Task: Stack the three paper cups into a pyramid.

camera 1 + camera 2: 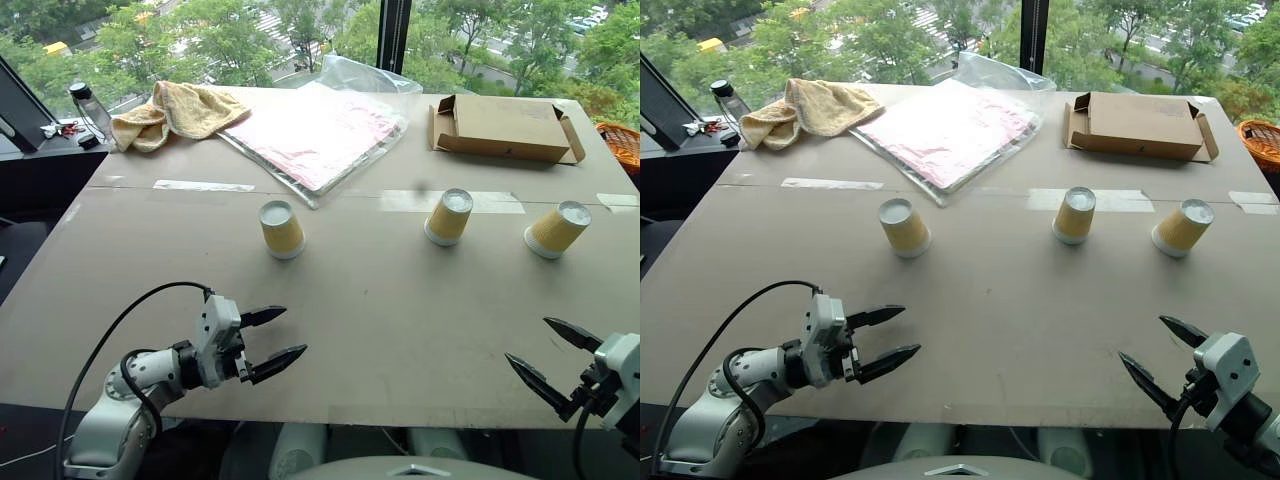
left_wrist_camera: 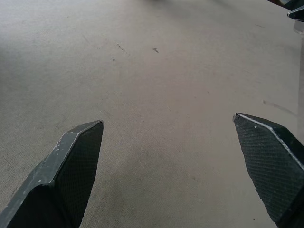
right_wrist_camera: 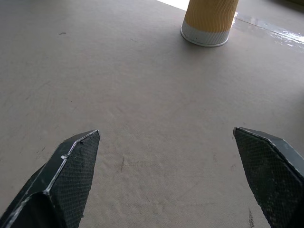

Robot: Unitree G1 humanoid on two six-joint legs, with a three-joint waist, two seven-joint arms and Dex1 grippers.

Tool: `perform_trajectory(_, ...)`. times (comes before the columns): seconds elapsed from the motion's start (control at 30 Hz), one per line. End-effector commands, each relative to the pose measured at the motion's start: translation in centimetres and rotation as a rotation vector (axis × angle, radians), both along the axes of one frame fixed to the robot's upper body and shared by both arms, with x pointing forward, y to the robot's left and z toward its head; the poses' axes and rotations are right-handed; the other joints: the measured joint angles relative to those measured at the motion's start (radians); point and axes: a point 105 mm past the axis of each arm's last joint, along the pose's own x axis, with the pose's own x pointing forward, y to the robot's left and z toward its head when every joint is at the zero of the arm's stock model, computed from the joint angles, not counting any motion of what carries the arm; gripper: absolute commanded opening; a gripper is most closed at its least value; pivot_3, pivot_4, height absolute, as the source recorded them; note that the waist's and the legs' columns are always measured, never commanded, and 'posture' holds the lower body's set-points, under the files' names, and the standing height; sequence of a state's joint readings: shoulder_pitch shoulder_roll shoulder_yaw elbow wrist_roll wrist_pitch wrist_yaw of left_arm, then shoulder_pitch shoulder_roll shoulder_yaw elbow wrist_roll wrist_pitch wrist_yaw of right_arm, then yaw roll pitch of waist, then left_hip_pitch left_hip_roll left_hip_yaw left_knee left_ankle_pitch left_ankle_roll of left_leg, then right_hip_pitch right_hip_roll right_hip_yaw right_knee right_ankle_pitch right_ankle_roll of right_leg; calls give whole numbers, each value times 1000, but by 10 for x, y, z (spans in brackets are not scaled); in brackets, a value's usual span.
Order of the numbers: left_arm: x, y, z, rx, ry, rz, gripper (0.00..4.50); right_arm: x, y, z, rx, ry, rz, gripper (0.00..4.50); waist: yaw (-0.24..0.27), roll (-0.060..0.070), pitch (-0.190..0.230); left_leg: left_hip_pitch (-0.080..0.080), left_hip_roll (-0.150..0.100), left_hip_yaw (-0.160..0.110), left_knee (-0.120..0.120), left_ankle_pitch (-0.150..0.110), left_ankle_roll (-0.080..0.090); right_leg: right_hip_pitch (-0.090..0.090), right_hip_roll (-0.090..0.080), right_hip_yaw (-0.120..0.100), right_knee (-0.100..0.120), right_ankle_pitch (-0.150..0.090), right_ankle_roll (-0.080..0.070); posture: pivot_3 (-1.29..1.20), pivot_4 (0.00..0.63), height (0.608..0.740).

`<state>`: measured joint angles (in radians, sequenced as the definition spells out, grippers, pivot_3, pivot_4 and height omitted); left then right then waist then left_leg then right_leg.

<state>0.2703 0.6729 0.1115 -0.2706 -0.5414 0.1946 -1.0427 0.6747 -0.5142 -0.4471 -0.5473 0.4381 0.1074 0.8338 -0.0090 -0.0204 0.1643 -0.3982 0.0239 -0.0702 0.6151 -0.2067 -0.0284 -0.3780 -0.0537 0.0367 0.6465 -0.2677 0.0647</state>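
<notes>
Three paper cups (image 1: 282, 229) (image 1: 448, 216) (image 1: 557, 229) are being shown upside down in one row across the tabletop (image 1: 380, 330), well apart, none stacked. The left gripper (image 1: 278, 339) and right gripper (image 1: 545, 352) are being held above the near edge, jaws spread wide, nothing being gripped. One cardboard box (image 1: 503, 127) is lying beyond.

Bare worktop (image 1: 380, 330) lies between both tools and the three cups (image 1: 281, 229) (image 1: 448, 216) (image 1: 557, 229), which stand well apart with open gaps between them.
</notes>
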Motion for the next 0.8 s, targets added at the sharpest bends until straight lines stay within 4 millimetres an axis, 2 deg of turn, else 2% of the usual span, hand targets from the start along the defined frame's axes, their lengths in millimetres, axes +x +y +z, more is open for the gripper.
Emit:
perform_trajectory(0.03, 4, 5, 4, 0, -32, 6, 4500, 10, 8, 14, 3, -93, -5, 4452, 0, 0, 0, 0, 0, 0, 0, 0, 0, 0, 0, 0, 0, 0, 0, 0, 150, 740)
perform_trajectory(0.13, 6, 2, 6, -53, -48, 17, 4500, 34, 26, 37, 54, -216, -34, 4452, -8, 0, 0, 2, 1, 2, 0, 0, 0, 0, 1, 2, 0, 0, 0, 0, 150, 740)
perform_trajectory(0.23, 7, -4, 14, -90, -68, -32, 4500, 53, 24, 45, 41, -258, -104, 4452, -1, -2, -2, 2, 1, 3, 0, 0, 0, 0, 1, 3, 0, 0, 0, 0, 150, 740)
perform_trajectory(0.37, -4, -15, 24, -102, -94, -186, 4500, 90, -5, 48, -43, -263, -331, 4452, -1, -2, -2, 0, 0, 3, 0, 0, 0, -1, 1, 3, 0, 3, -4, 0, 150, 740)
perform_trajectory(0.47, -15, -26, 36, -103, -121, -310, 4500, 116, -35, 62, 50, -287, -532, 4452, 0, -2, -2, 1, -1, 4, 0, 0, 0, -1, 1, 4, 0, 3, -4, 0, 150, 740)
perform_trajectory(0.53, -17, -32, 45, -111, -143, -351, 4500, 126, -52, 65, 67, -291, -629, 4452, -4, 0, -1, 1, 0, 4, 0, 0, 1, -1, 1, 4, 0, 3, -4, 0, 150, 740)
perform_trajectory(0.63, -21, -42, 59, -139, -158, -396, 4500, 137, -65, 67, 87, -276, -690, 4452, -2, 0, -1, 1, -1, 4, -1, 0, 1, -1, 1, 5, 0, 3, -4, 0, 150, 740)
perform_trajectory(0.8, -21, -53, 71, -156, -173, -398, 4500, 153, -78, 68, 159, -248, -741, 4452, -9, 1, -1, 1, -1, 5, -1, -1, 2, -1, 1, 6, 0, 5, -1, 0, 150, 740)
